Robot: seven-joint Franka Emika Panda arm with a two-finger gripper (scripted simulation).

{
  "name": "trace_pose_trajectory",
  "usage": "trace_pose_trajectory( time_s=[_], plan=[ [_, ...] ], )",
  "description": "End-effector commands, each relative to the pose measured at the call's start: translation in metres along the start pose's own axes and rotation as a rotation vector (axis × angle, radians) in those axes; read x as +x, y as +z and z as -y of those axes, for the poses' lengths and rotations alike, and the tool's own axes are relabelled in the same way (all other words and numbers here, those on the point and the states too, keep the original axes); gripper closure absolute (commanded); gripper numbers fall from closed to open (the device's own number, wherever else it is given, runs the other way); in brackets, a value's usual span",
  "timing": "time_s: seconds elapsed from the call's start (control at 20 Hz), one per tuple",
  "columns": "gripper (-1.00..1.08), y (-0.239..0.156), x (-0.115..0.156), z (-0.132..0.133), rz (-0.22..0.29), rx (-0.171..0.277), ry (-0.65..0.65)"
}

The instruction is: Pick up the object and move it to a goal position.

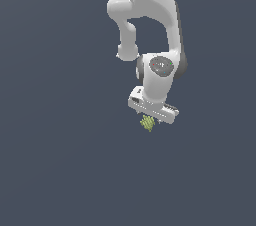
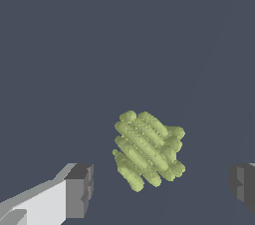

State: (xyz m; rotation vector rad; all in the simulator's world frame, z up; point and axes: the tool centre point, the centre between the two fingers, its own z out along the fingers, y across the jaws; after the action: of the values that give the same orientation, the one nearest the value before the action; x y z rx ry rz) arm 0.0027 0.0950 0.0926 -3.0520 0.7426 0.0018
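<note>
In the exterior view, a white robot arm reaches down over a plain dark grey surface, and its gripper (image 1: pixel 151 118) hangs just above a tiny yellow-green ridged object (image 1: pixel 147 123). In the wrist view, the gripper (image 2: pixel 162 186) is spread wide, its two dark pads (image 2: pixel 79 189) well apart, with the object (image 2: pixel 148 149) between them but nearer one pad. Closing off-centre could nudge the jagged lump sideways, or pinch only a ridge and let it slip.

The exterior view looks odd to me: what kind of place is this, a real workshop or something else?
Most likely a computer simulation, not a real room. The ground is flat, featureless grey-blue, the white arm looks smoothly rendered, and the only item is a ridged yellow-green lump between the open gripper fingers.
</note>
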Motion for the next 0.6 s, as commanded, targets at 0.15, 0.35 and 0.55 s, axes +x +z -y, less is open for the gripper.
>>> trace_pose_trajectory(
  time_s=[0.15,0.35,0.55],
  plan=[
    [-0.92,0.001,0.0,0.0,-0.001,0.0,0.006],
    [-0.92,0.01,-0.001,0.0,-0.001,0.0,0.007],
    [-0.92,0.031,-0.001,0.0,-0.001,0.0,0.009]
  ],
)
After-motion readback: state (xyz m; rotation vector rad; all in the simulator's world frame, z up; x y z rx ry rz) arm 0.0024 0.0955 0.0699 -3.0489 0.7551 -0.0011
